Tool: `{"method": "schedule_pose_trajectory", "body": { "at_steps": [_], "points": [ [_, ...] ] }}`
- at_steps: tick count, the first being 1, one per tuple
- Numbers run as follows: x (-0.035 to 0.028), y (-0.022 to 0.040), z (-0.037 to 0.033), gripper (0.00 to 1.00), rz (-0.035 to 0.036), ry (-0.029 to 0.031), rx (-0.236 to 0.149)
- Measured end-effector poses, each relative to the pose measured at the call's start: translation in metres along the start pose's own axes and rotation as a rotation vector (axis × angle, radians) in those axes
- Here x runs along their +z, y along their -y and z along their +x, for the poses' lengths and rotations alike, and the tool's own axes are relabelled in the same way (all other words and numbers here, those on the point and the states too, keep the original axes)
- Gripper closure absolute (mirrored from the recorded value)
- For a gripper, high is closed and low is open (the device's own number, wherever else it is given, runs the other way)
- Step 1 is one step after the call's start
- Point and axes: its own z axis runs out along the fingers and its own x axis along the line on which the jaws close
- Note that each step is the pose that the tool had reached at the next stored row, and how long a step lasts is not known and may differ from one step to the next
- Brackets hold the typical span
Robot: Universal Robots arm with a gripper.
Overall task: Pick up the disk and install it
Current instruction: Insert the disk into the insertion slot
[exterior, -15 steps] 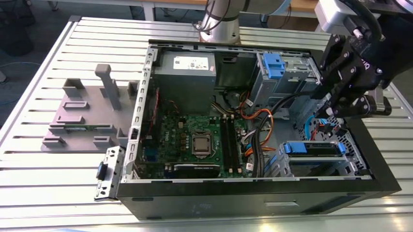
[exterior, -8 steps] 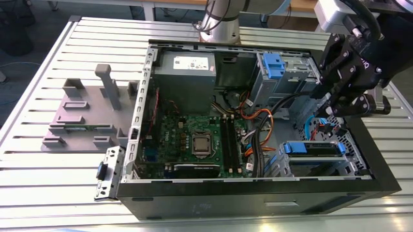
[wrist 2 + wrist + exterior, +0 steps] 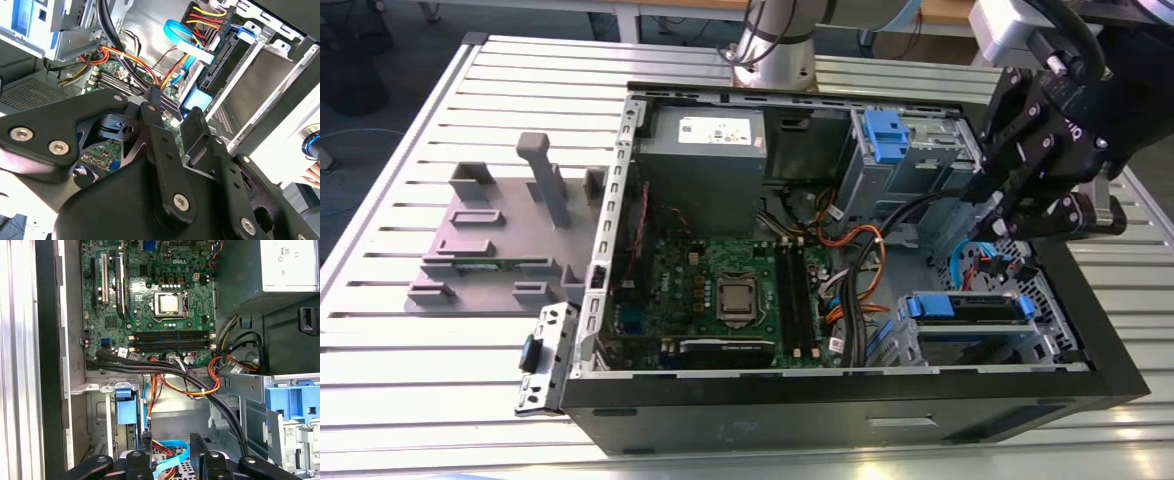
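Frankly, you should treat the disk [image 3: 967, 308], a flat silver-grey hard drive in a blue plastic carrier bracket, as dense, rigid and shock-sensitive. It looks heavy for its size, with smooth metal faces that would slip under a light pinch. I would take it by the long edges of the blue carrier, never by the label face or the connector end.

It lies flat in the lower drive bay at the front corner of the open black computer case [image 3: 854, 410], and it looks seated there. Its blue carrier tab shows in both wrist views [image 3: 125, 409] [image 3: 196, 101], with a light blue flat data cable [image 3: 170, 454] curling just beside it.

Your black two-finger gripper [image 3: 1007, 215] hangs over that corner of the case, above the disk and apart from it. In both wrist views [image 3: 170, 445] [image 3: 172, 107] its fingers stand a modest gap apart with nothing between them.

Further out are the green motherboard [image 3: 720, 285], the blue-tabbed silver drive cage [image 3: 887, 140] and the grey power supply box [image 3: 704, 150]. A grey plastic stand with upright posts [image 3: 507, 230] sits on the slatted metal table [image 3: 400, 350], at the exterior view's left.

As for writing, the power supply carries a white printed label, and the disk's print is too small to make out.
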Motion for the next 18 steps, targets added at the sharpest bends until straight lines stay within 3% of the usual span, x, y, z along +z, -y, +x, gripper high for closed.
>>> {"method": "schedule_pose_trajectory", "body": {
  "at_steps": [18],
  "points": [
    [0.0004,-0.0003,-0.0035,0.56,0.0000,0.0000,0.000]
  ]
}}
